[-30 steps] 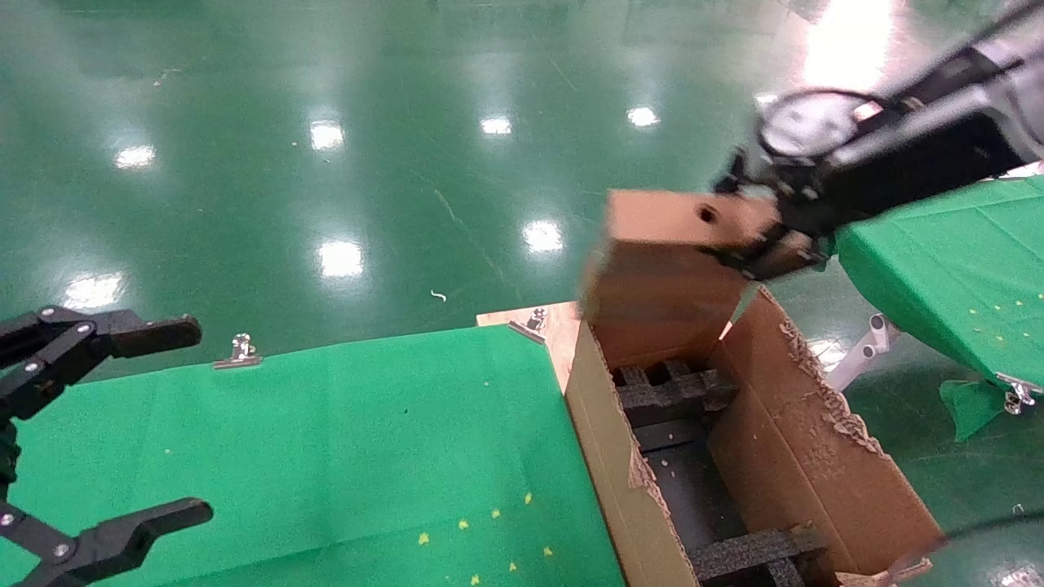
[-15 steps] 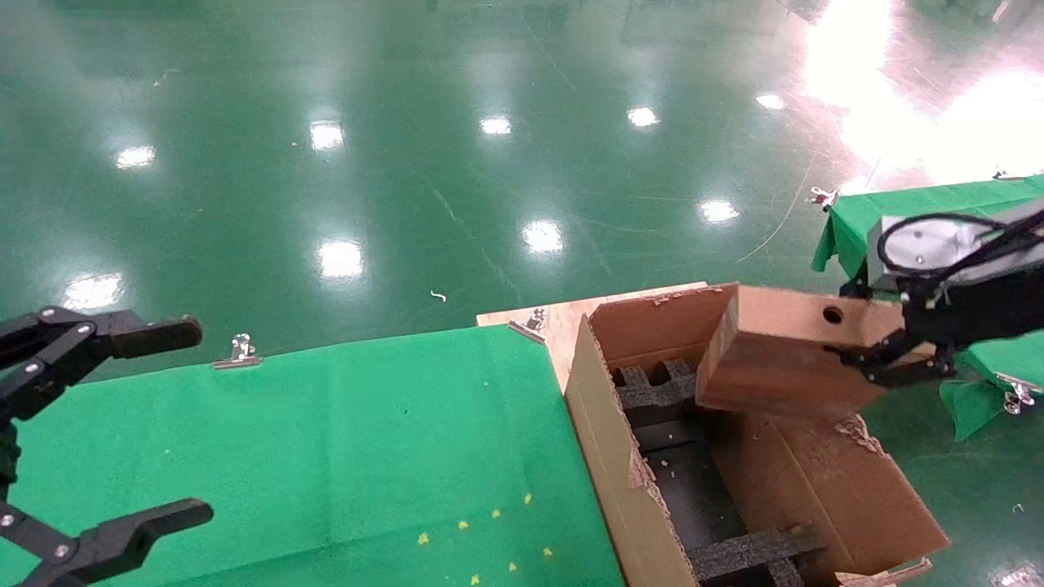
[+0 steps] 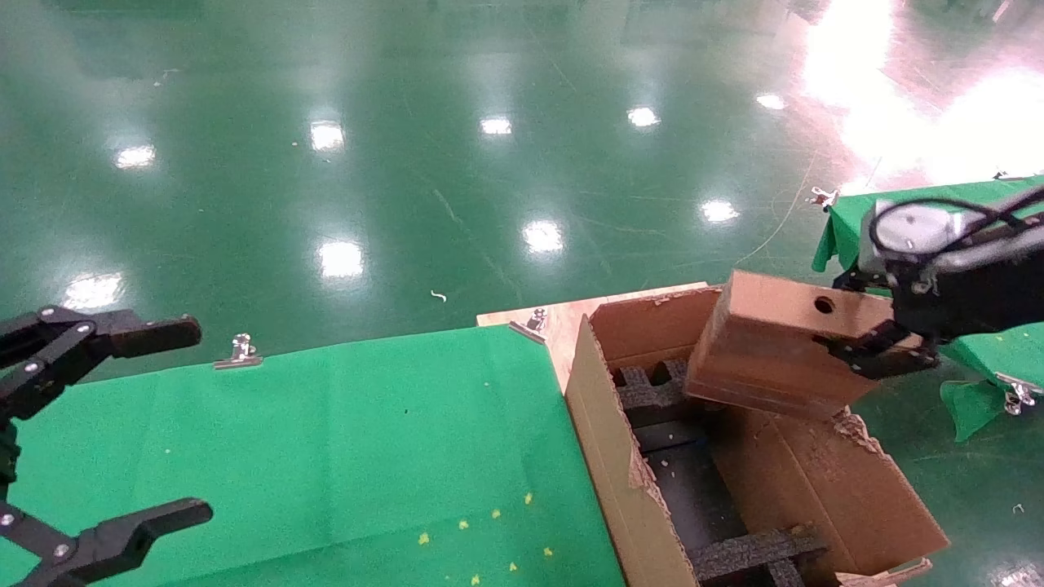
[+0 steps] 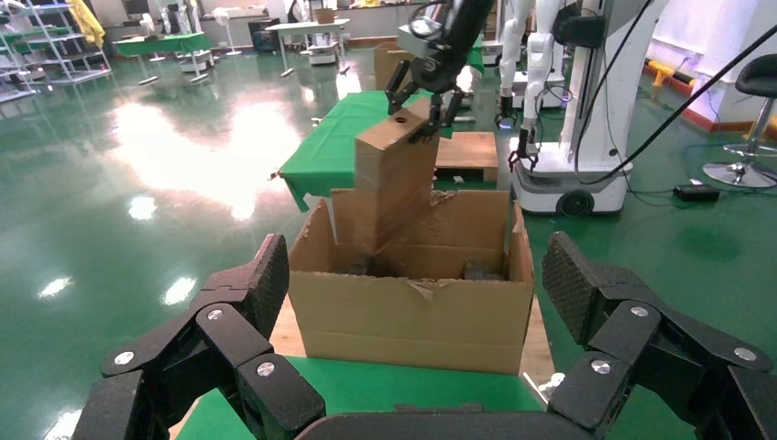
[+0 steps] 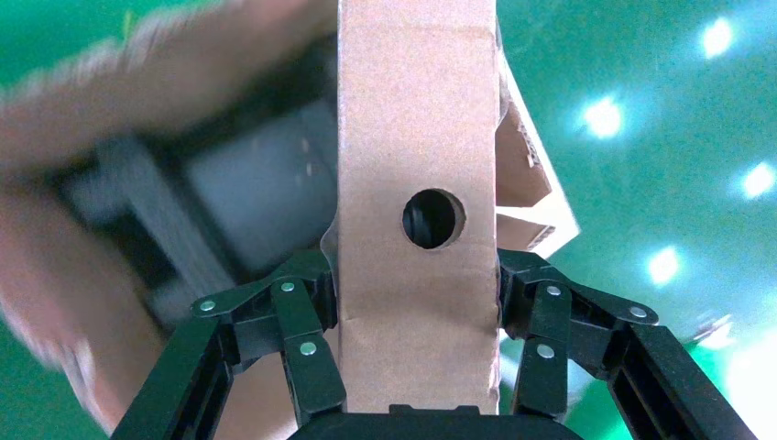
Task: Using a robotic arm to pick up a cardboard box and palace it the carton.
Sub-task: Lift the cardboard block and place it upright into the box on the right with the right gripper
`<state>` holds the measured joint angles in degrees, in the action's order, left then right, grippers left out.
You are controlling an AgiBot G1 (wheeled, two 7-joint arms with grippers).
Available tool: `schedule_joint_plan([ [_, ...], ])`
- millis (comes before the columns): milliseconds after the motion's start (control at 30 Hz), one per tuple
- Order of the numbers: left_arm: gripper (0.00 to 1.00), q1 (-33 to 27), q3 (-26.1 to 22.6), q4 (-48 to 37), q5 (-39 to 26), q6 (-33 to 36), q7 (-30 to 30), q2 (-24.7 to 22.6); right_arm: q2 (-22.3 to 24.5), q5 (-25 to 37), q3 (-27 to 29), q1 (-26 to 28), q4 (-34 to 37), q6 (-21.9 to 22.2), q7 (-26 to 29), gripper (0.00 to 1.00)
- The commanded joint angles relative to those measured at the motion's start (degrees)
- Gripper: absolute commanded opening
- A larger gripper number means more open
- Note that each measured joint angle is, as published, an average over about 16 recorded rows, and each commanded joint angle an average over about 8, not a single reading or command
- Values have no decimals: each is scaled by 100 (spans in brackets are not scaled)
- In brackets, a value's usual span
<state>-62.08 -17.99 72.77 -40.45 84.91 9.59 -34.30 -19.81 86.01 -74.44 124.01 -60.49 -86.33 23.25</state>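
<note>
right gripper (image 3: 869,355) carrying the cardboard box (image 3: 775,350) over the far end of the carton (image 3: 608,456), half a second on.

the carton, large with ragged flaps and black foam inserts (image 3: 665,391), is standing on the bare wooden end of the green-covered table (image 3: 326,440); the cardboard box is hanging tilted above the carton's far opening, its lower end dipping toward the inserts but not yet seated (in the left wrist view it is leaning into the mouth). since the previous frames the box is sitting lower and further inward, so the placement is judged close, with lowering and release remaining. the box is plain brown, elongated, with a round hole (image 5: 432,218) in its upper face. the right gripper is clamping it on both sides; the left gripper (image 3: 106,432) is waiting wide open and empty over the table.
</note>
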Motion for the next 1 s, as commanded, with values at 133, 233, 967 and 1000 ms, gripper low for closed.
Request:
schedule_joint_plan([
  [133, 100, 0, -1, -1, 1, 0, -1, 0, 100, -103, -51, -213, 104, 303, 1193, 0],
  [233, 100, -1, -1, -1, 1, 0, -1, 0, 194, -25, -136, -338, 41, 384, 2046, 0],
  [967, 100, 0, -3, -3, 4, -2, -3, 2, 451, 464, -416, -678, -439, 691, 4887, 0],
  [1000, 100, 0, -3, -3, 5, -2, -3, 2, 443, 494, -429, -701, -451, 737, 4955, 0],
])
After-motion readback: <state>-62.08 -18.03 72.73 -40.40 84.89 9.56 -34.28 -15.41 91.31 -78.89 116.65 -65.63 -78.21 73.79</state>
